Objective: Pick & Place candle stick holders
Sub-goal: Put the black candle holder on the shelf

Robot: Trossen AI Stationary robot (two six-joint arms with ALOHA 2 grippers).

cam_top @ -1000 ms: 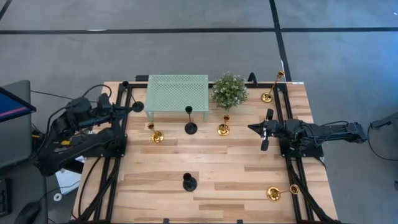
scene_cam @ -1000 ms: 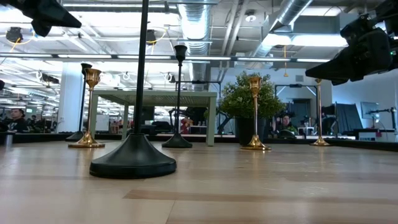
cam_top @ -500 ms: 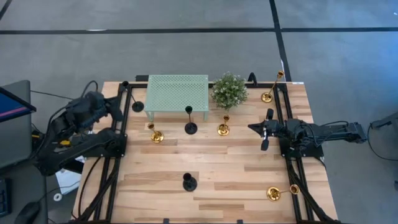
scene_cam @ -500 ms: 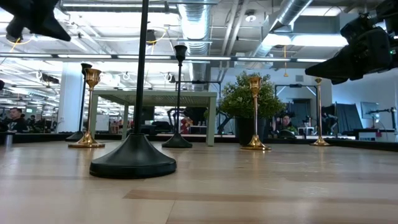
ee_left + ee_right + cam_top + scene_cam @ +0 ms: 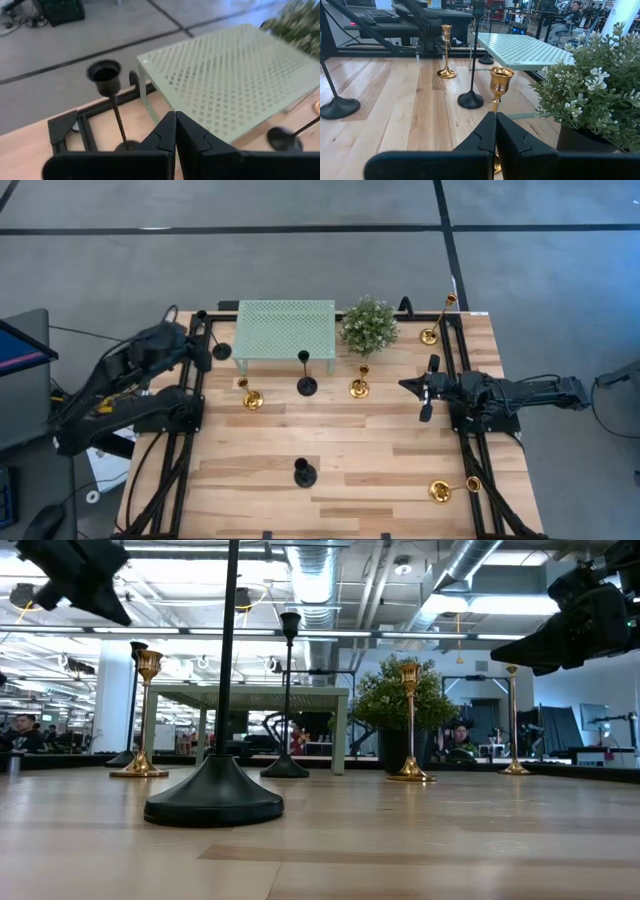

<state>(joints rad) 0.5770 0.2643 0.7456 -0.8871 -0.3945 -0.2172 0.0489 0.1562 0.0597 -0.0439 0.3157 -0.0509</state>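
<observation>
Since the earlier frame the left gripper (image 5: 196,338) has pulled back toward the table's upper-left corner, fingers pressed together, empty, just beside a black candle stick holder (image 5: 221,351). Right gripper (image 5: 432,388), also closed and empty, hangs mid-right; a gold holder (image 5: 360,383) stands centre-frame.

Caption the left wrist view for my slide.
Shut left pincer faces a black candle holder beside the mint-green mesh table.
</observation>
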